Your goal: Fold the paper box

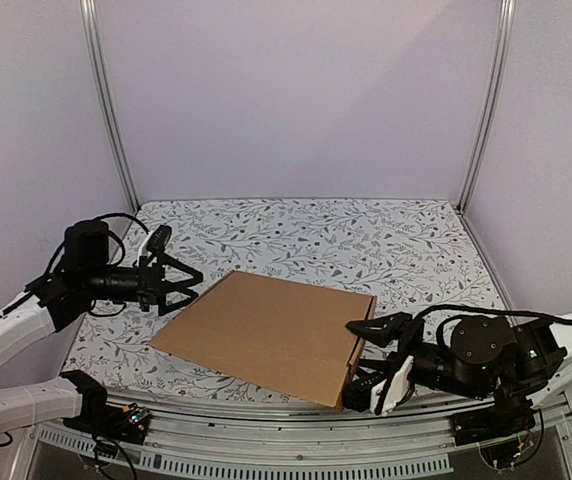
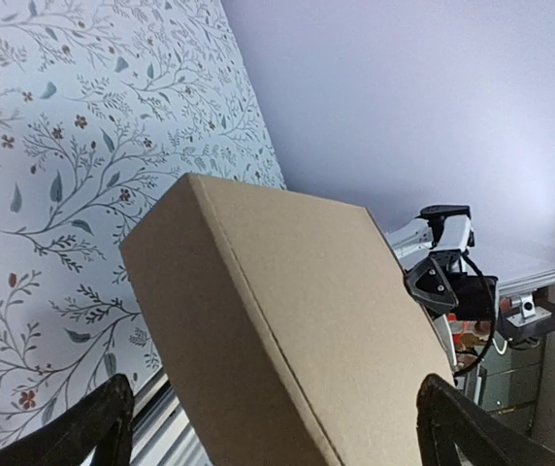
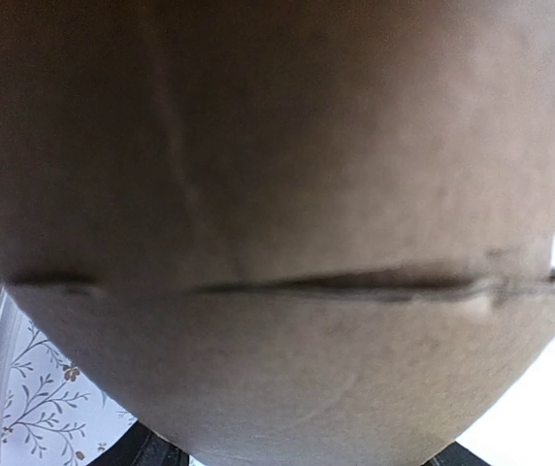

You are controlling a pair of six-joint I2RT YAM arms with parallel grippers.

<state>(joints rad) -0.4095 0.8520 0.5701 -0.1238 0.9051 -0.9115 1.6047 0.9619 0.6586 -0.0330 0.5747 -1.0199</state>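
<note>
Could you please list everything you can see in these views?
paper box: one, plain brown, closed and held up above the near middle of the table.
table: one, white cover with a grey-blue leaf print, under the box.
frame posts: two, silver metal, upright at the rear corners.
walls: lilac, plain, behind and on both sides.
left gripper: one, black, open, beside the box's left edge and pointing at it.
right gripper: one, black with a white part, gripping the box's right side.
</note>
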